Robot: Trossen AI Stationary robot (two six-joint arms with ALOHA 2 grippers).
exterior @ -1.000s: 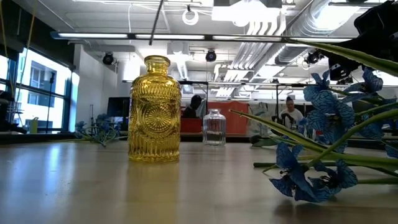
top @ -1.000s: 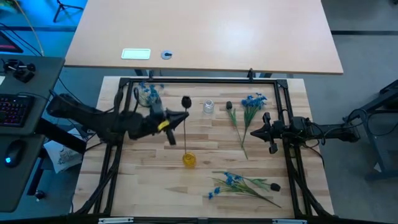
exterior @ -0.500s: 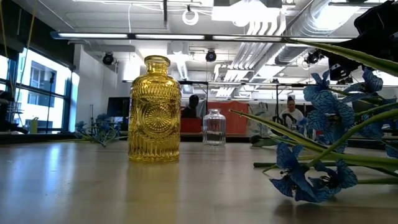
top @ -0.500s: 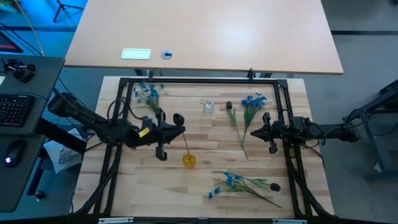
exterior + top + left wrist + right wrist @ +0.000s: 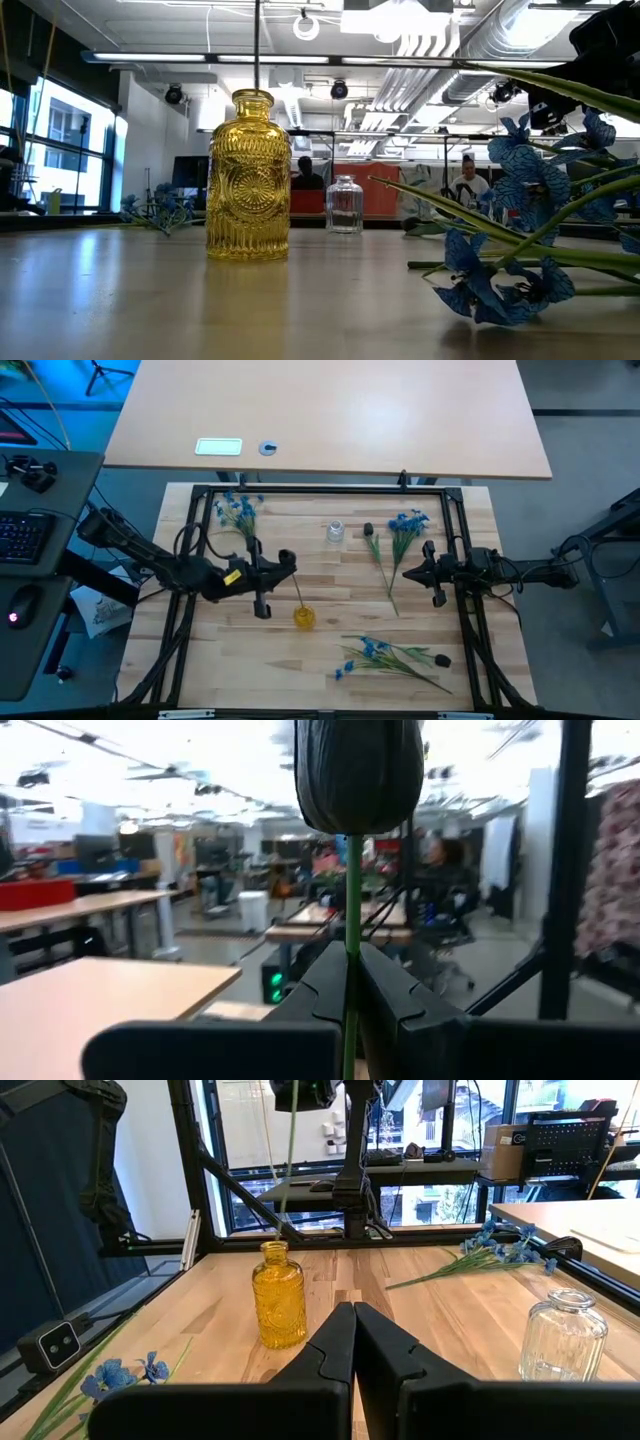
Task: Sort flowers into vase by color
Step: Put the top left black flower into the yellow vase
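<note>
Above the yellow vase, left hand clamped on black tulip stem, apparently upright, right hand together.

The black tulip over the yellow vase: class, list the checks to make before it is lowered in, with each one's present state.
1. Left tool shut on the black tulip: ok.
2. Stem upright: ok.
3. Stem tip in line with the yellow vase mouth: ok in the low view; depth cannot tell.
4. Vase standing upright: ok.
5. Right tool clear of the vase: ok.
</note>
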